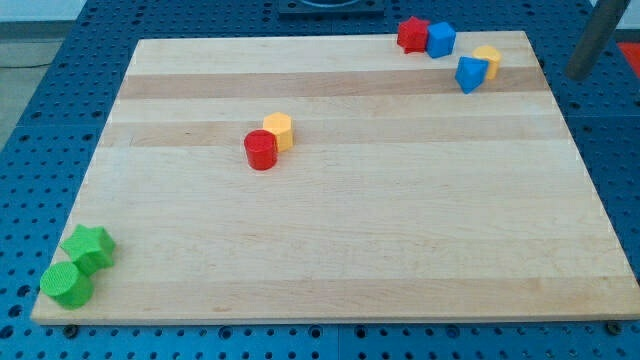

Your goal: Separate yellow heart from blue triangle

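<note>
The yellow heart [489, 59] sits near the board's top right corner, touching the blue triangle [469, 75], which lies just to its lower left. My tip [578, 73] is at the end of the dark rod at the view's top right. It stands to the right of the pair, beyond the board's right edge, and is well apart from both blocks.
A red star [410, 33] and a blue cube [440, 39] touch at the top edge, left of the pair. A red cylinder [260, 150] and a yellow hexagon [279, 131] sit at centre left. A green star [89, 246] and a green cylinder [67, 285] are at bottom left.
</note>
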Controlling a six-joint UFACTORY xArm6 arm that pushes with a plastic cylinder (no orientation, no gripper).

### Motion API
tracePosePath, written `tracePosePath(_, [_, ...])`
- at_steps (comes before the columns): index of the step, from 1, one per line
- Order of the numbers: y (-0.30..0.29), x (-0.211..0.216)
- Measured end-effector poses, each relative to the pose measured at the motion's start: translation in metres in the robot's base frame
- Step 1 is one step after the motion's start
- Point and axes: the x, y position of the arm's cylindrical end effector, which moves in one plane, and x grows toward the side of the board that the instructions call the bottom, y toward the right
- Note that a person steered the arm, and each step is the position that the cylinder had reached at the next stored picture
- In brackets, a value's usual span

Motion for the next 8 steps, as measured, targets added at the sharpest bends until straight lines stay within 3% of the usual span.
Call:
tracePosePath(1, [-0.035, -0.016])
tracePosePath(4, [-0.168, -0.011])
tracePosePath(6, [-0.185, 0.041])
tracePosePath(8, [-0.166, 0.022])
